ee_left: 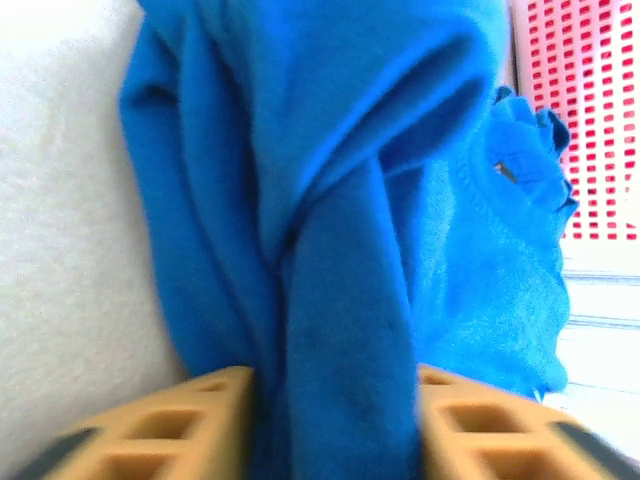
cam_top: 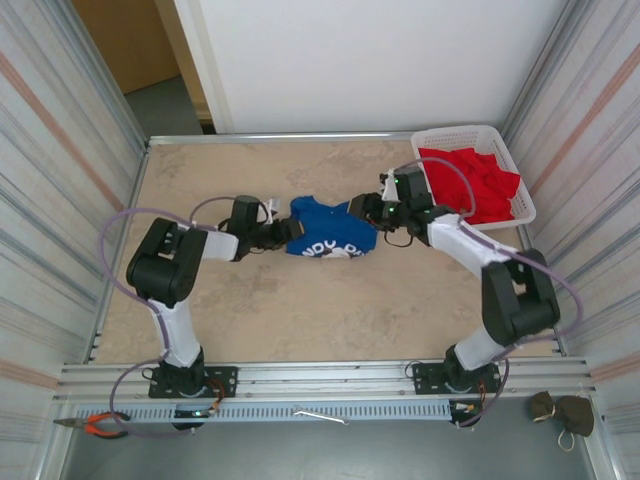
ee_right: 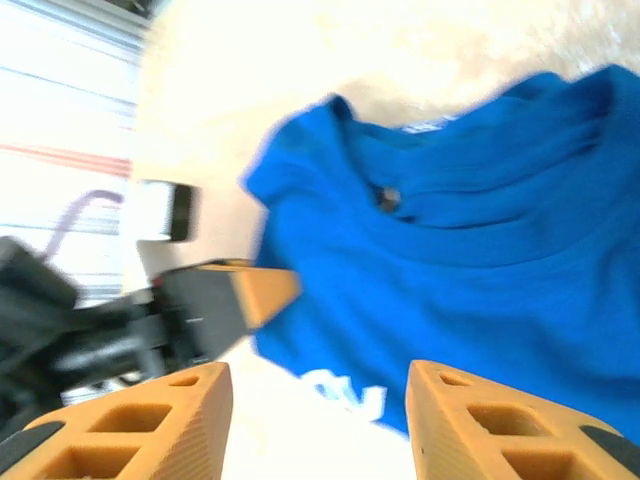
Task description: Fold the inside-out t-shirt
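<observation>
The inside-out t-shirt [cam_top: 330, 228] lies bunched up at mid-table, royal blue with white lettering along its near edge. My left gripper [cam_top: 290, 233] is at its left end, and the left wrist view shows a thick fold of the blue t-shirt [ee_left: 330, 150] pinched between the orange fingers [ee_left: 190, 420]. My right gripper [cam_top: 362, 210] is at the shirt's right end. In the right wrist view its fingers [ee_right: 480, 420] stand wide apart, hovering over the t-shirt [ee_right: 480, 250] with nothing gripped between them. The left gripper's finger pokes in from the left of that view.
A white basket [cam_top: 455, 133] holding a red garment [cam_top: 475, 185] stands at the back right, close behind my right arm. Metal walls ring the beige table [cam_top: 300, 310]. Pliers [cam_top: 95, 425] lie on the front rail at the left.
</observation>
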Action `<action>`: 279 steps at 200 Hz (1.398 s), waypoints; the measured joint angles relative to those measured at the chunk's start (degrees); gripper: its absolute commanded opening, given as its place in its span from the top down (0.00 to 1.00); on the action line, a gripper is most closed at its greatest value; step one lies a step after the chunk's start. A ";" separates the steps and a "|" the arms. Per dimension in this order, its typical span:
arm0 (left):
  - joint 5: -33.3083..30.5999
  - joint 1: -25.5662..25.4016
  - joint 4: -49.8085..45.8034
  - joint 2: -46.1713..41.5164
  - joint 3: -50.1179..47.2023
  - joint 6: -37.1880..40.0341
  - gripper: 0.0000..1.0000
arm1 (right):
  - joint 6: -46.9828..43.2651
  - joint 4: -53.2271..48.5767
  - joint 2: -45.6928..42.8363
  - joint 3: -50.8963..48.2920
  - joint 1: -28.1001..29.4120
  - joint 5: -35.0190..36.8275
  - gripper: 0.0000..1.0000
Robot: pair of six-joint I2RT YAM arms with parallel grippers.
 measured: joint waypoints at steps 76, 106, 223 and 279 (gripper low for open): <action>0.76 10.01 -10.23 -1.66 4.28 3.08 1.00 | -0.72 -7.19 -17.97 -8.13 -3.96 0.42 0.48; 0.37 19.76 -22.82 -4.94 9.38 11.82 1.00 | -1.11 -8.96 -21.42 -11.19 -5.27 0.63 0.48; -4.07 43.56 -45.40 -6.38 25.62 27.15 0.01 | -6.95 -20.92 -31.06 -12.68 -13.66 9.38 0.01; -13.51 33.29 -40.13 -31.50 9.33 28.70 0.01 | -11.72 -19.37 -32.17 -12.81 -19.02 28.26 0.01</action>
